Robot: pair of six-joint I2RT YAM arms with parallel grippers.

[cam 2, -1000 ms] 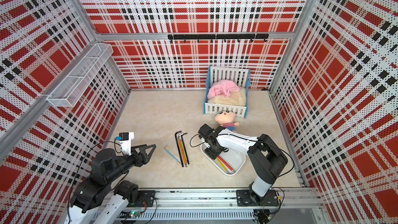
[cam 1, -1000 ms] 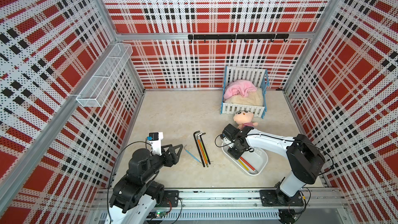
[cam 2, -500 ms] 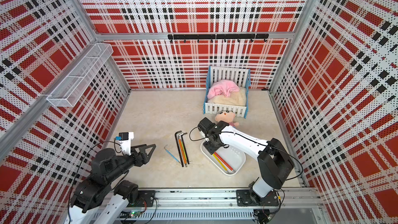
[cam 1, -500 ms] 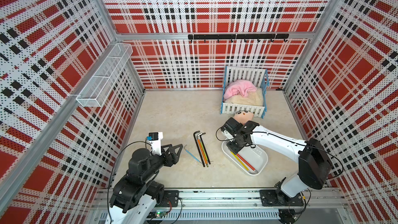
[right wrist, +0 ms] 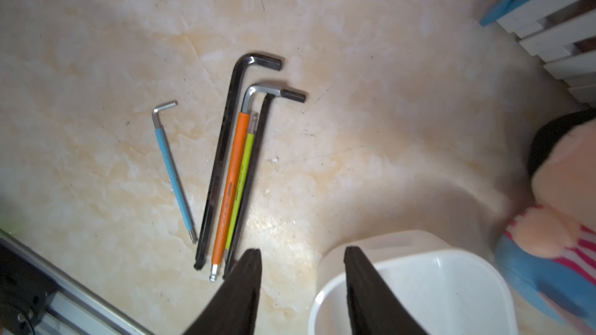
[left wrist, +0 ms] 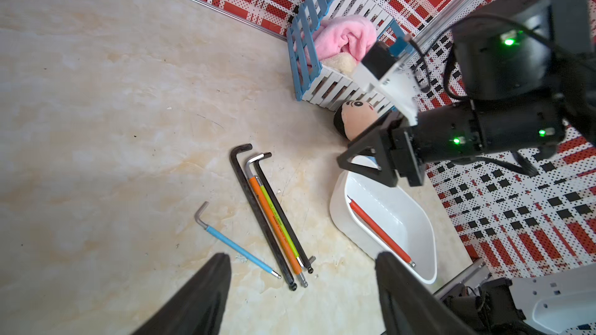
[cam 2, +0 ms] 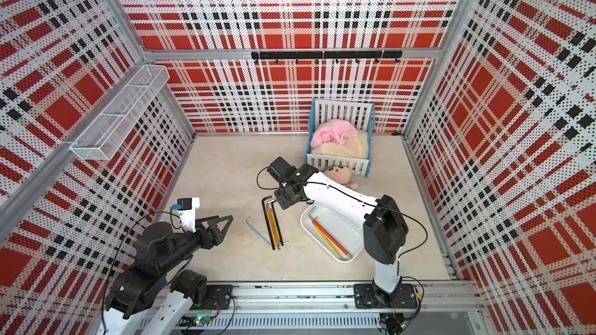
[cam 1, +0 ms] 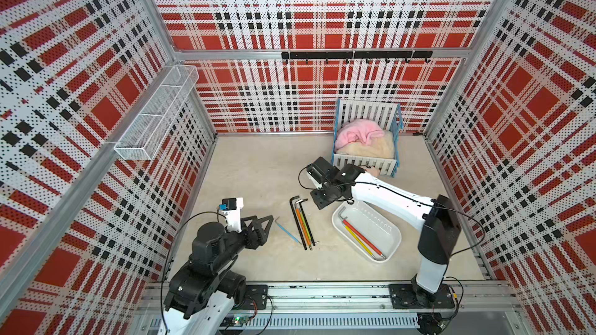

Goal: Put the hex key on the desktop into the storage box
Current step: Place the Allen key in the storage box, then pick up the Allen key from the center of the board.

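Several hex keys lie side by side on the beige desktop [cam 1: 258, 169]: a blue one [cam 1: 288, 231], a long black one [cam 1: 297, 220], an orange one [cam 1: 303, 225] and a green one [right wrist: 243, 169]. The white storage box [cam 1: 377, 222] to their right holds a red hex key [left wrist: 377, 230] and a yellow one [cam 1: 356, 238]. My right gripper [cam 1: 317, 203] hovers open and empty between the keys' bent ends and the box's near corner [right wrist: 403, 252]. My left gripper [cam 1: 272, 219] stands open and empty just left of the blue key [left wrist: 238, 246].
A white-slatted toy crib [cam 1: 366, 159] with a pink blanket stands at the back right, and a doll [cam 2: 340, 175] lies in front of it, right behind my right arm. A wire-mesh basket [cam 1: 154, 114] hangs on the left wall. An aluminium rail [cam 1: 322, 294] borders the front.
My right gripper has moved left, from above the storage box's end to above the desktop beside the keys' bent ends. The left arm and the keys have not moved.
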